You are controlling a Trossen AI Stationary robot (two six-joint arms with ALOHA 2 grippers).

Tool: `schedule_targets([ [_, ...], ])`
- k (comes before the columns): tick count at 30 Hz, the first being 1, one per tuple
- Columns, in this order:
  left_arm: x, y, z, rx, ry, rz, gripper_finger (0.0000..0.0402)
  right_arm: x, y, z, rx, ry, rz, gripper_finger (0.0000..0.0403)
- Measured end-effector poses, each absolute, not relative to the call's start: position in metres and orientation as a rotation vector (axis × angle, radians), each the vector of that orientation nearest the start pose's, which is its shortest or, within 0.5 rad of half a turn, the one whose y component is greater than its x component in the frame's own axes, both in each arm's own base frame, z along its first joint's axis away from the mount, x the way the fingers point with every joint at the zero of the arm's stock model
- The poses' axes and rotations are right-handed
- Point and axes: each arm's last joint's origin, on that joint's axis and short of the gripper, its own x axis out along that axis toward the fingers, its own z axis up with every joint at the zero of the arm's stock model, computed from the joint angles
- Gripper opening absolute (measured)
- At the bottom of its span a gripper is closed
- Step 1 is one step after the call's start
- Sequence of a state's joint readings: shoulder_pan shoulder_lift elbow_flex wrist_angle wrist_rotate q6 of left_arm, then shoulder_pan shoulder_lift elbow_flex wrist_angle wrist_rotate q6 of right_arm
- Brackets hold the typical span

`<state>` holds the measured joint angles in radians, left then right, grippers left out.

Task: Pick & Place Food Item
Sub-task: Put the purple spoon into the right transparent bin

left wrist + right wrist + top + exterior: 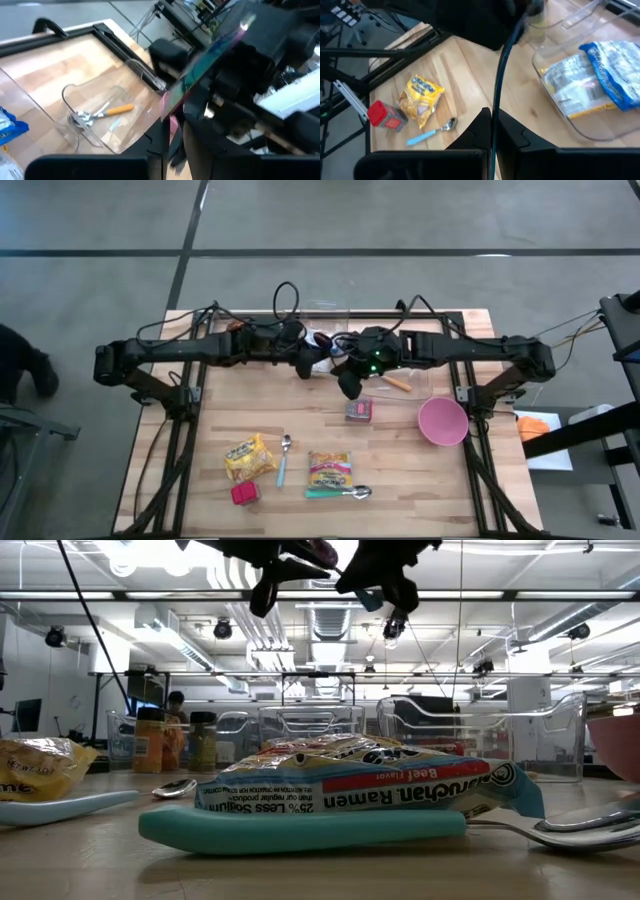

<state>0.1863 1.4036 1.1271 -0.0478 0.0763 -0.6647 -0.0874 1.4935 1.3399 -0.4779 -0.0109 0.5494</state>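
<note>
A thin flat food packet (210,60) with pink and teal printing hangs in the air over the far middle of the table, between my two grippers. My right gripper (492,145) comes in from the table's right and is shut on it; in the right wrist view the packet (502,75) shows edge-on as a thin dark-blue line. My left gripper (173,137) comes in from the table's left. Its fingers stand a little apart on either side of the packet's other end; whether they touch it I cannot tell. In the high view the left gripper (305,366) and right gripper (350,383) almost meet. My right gripper pinches one end of the packet (493,131) between its two fingers. The fingers slant downward from the table's right side. The packet stands on edge, reaching away from the fingers toward my left gripper, lifted clear of the table.
Clear bins stand along the far edge: one holds an orange-handled utensil (117,109), another holds blue-and-white packets (590,80). Nearer lie a pink bowl (442,421), a small box (359,410), a ramen packet (329,469), a teal spoon (335,493), a yellow packet (248,457) and a red box (244,494).
</note>
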Motion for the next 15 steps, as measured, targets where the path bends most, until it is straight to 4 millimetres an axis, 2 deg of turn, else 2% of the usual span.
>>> schedule_targets([
  [9, 0.312, 0.059, 0.320, -0.725, 0.343, 0.136, 0.0059, 0.315, -0.038, 0.347, 0.573, 0.555, -0.251, 0.0007],
  [15, 0.310, 0.058, 0.316, -0.733, 0.416, 0.065, 0.0059, 0.291, -0.052, 0.345, 0.546, 0.693, -0.289, 0.0007],
])
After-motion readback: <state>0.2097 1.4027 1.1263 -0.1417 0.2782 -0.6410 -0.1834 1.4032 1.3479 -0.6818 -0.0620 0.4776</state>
